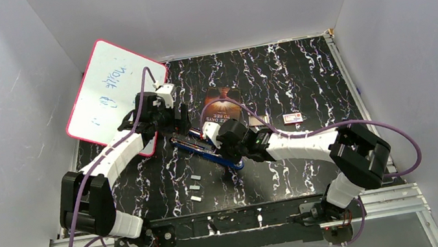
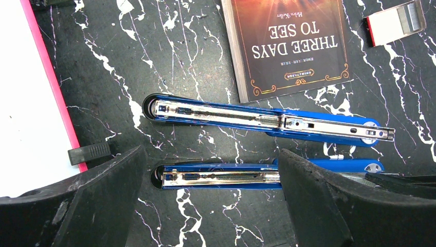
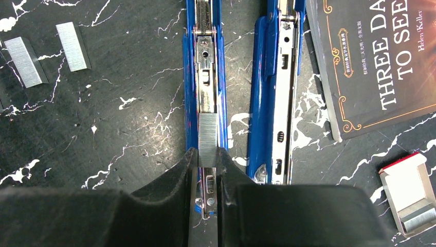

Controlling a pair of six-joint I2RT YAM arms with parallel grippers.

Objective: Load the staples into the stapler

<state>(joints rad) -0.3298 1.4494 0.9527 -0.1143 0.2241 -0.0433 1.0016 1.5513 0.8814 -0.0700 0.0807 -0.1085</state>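
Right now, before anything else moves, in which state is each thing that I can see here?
right gripper: shut on the held staple strip.
left gripper: open, empty, above the stapler.
stapler: open, its metal channel exposed.
held staple strip: pinched at one end, lined up along the stapler's channel.
loose strips: lying flat, not held.
staple box: open.
book: closed, lying flat.

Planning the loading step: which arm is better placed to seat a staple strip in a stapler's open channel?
Right. The right fingers pinch a staple strip lined up over the open channel of a blue stapler; the left fingers hang open and empty.
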